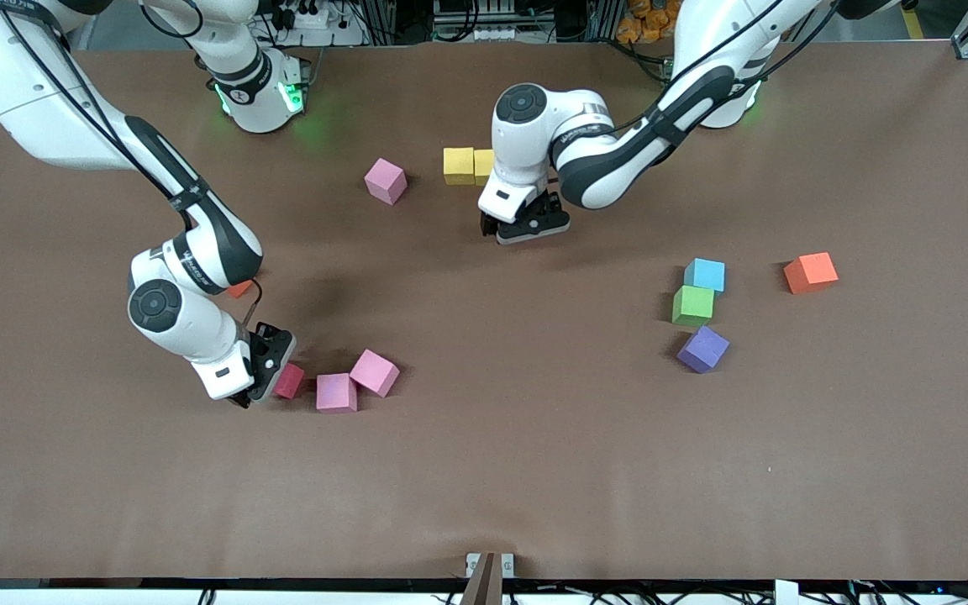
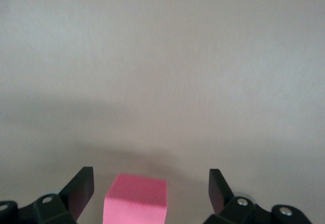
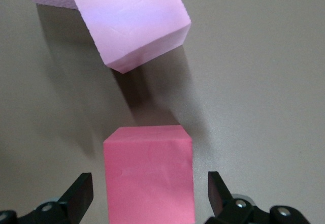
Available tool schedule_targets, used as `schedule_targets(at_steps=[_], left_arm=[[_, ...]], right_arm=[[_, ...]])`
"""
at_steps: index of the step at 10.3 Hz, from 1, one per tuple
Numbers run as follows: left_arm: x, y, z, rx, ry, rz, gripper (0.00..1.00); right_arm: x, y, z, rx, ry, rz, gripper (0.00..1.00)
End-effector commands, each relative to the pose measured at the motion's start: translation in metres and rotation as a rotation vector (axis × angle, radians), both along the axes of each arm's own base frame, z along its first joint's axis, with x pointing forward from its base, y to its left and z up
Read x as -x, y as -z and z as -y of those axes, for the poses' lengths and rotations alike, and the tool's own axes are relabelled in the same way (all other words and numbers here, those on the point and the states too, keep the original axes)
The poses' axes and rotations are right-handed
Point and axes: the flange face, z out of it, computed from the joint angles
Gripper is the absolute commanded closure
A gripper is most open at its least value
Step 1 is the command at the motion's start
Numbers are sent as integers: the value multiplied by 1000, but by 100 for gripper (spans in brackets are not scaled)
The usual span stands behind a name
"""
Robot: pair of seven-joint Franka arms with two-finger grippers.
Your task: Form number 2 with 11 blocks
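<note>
Orange cube mostly hidden under the right arm

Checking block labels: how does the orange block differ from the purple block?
The orange block stands alone toward the left arm's end; the purple block sits close by the green block, nearer the camera. The purple block is turned more diagonally than the orange block. Both are equal-sized cubes.

The bench lies bare through its middle and along its front edge. Obstacles sit in clusters — three pink cubes close together by the right hand, two yellow beside the left hand, four cubes toward the left arm's end.
</note>
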Motion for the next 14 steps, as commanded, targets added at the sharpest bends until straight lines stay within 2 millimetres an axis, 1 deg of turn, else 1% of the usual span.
schedule_targets(at_steps=[1, 2, 3, 4, 5, 6, 7, 8, 9, 10, 12, 13, 14], left_arm=[[-44, -19, -23, 3, 34, 39, 0], [-67, -25, -38, 6, 49, 48, 0], [-90, -35, -47, 26, 70, 58, 0], [-111, -40, -60, 33, 65, 66, 0], [-130, -43, -80, 30, 81, 73, 0], [-148, -44, -105, 24, 97, 69, 0], [-164, -44, -130, 15, 128, 65, 0], [-178, -44, -154, 6, 155, 63, 0], [-189, -42, -180, -9, 184, 58, 0], [-198, -41, -203, -20, 209, 55, 0], [-212, -39, -242, -32, 277, 40, 0], [-218, -36, -267, -44, 328, 29, 0], [-220, -30, -284, -51, 382, 14, 0]], right_arm=[[6, 1, -7, -1, -27, 19, 0], [6, 1, -12, 2, -34, 19, 6], [7, 2, -15, 9, -41, 20, 25], [7, 4, -15, 17, -45, 22, 40], [7, 4, -15, 18, -45, 21, 47], [7, 5, -12, 23, -44, 21, 50], [7, 4, -12, 29, -46, 21, 57], [6, -5, -15, 38, -51, 30, 60], [6, -26, -26, 48, -67, 59, 63], [10, -42, -43, 67, -104, 64, 67], [22, -68, -91, 66, -173, 88, 69], [32, -79, -119, 68, -218, 100, 69], [49, -87, -153, 64, -270, 106, 69]])
